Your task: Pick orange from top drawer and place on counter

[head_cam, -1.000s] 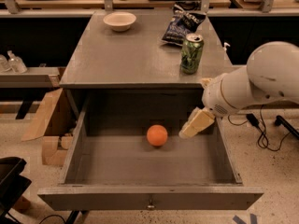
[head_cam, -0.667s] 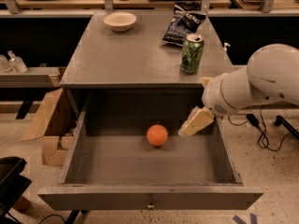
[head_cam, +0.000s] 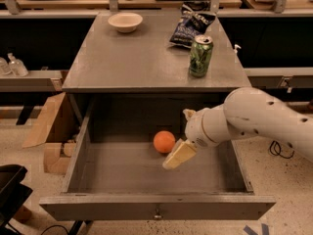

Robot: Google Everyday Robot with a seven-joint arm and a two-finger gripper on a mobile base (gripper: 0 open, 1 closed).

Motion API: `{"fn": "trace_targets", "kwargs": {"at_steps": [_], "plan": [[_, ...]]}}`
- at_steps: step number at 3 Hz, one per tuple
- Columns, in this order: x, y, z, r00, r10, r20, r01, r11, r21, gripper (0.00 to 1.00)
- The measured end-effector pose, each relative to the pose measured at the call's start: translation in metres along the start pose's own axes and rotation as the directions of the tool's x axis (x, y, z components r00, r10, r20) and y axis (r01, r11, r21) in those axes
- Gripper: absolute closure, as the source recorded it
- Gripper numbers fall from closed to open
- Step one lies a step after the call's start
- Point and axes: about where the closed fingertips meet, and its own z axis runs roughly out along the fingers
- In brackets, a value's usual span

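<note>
The orange lies on the floor of the open top drawer, near the middle and towards the back. My gripper hangs inside the drawer on the white arm that comes in from the right. It sits just right of the orange and slightly nearer the drawer front, close to it but apart from it. The grey counter is the cabinet top above the drawer.
On the counter stand a green can at the right front, a dark chip bag behind it and a pale bowl at the back left. Cardboard lies on the floor to the left. A dark object sits at bottom left.
My gripper has moved left and down, from the drawer's right side to just beside the orange. The orange has not moved.
</note>
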Motion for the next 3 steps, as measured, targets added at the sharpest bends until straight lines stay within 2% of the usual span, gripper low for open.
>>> {"fn": "trace_targets", "kwargs": {"at_steps": [1, 2, 3], "plan": [[0.0, 0.01, 0.062, 0.999, -0.015, 0.05, 0.016, 0.9996, -0.022, 0.0], [0.004, -0.001, 0.103, 0.997, -0.02, 0.077, 0.021, 0.9997, -0.015, 0.0], [0.008, -0.011, 0.129, 0.996, -0.027, 0.085, 0.028, 0.9996, -0.009, 0.0]]}}
